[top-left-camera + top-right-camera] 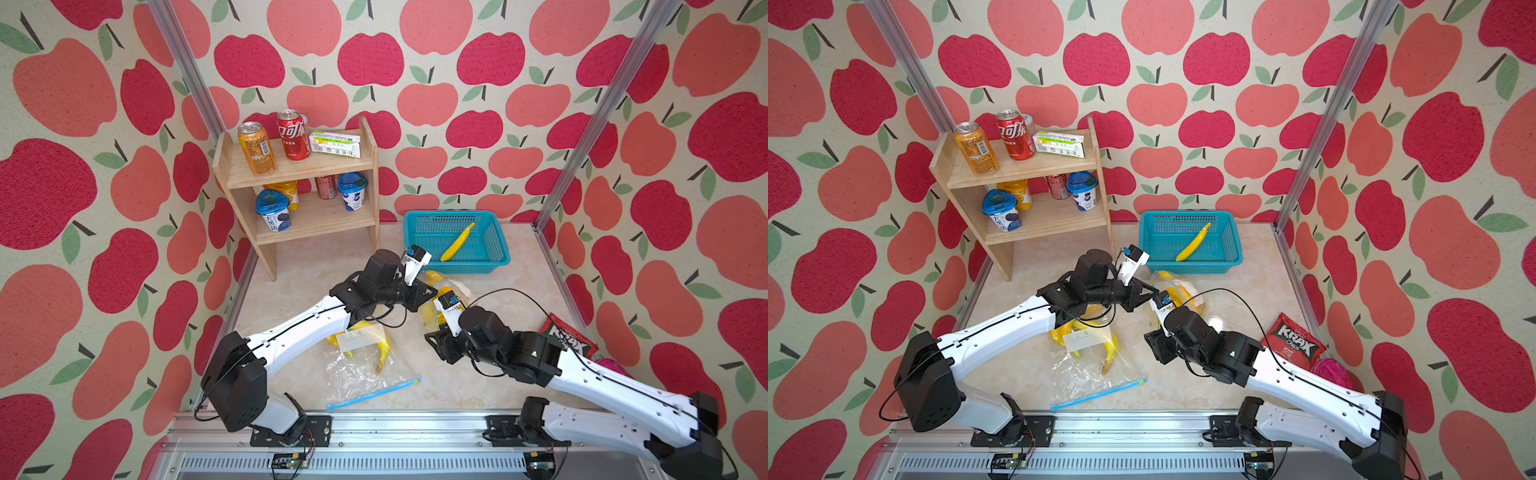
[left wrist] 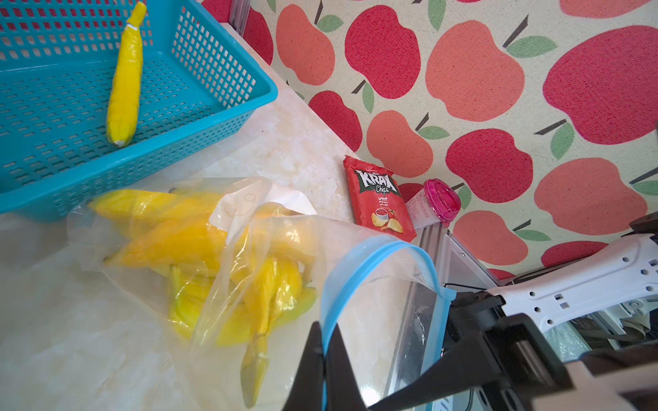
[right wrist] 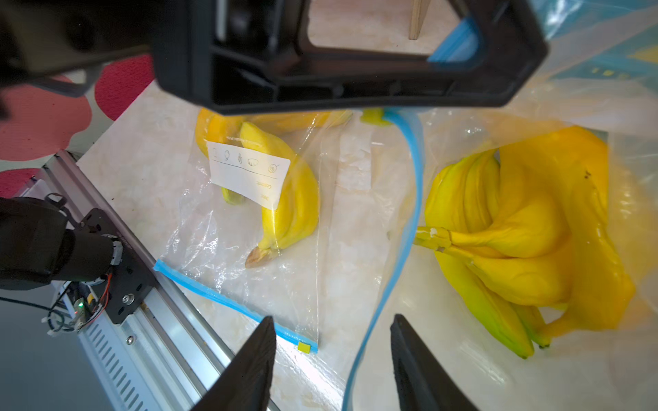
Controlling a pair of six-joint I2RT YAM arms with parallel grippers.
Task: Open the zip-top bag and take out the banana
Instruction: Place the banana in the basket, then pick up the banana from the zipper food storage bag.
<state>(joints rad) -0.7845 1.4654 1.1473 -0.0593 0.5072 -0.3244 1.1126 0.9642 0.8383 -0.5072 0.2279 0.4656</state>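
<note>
My left pincer [image 2: 325,332] is clamped tight on the blue zip rim [image 2: 359,263] of the zip-top bag [image 2: 285,235], holding that edge up so the mouth gapes. My right pincer [image 3: 332,318] stands partly open, a run of the same rim passing between its jaws, unpinched. The bananas [image 2: 171,245] lie inside the bag on the worktop [image 2: 71,338], just beside the blue basket [image 2: 263,89].

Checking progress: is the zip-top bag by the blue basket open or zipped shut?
The bag is open: its blue zip strip arches into a gaping mouth, one side pinched in the left gripper.
</note>
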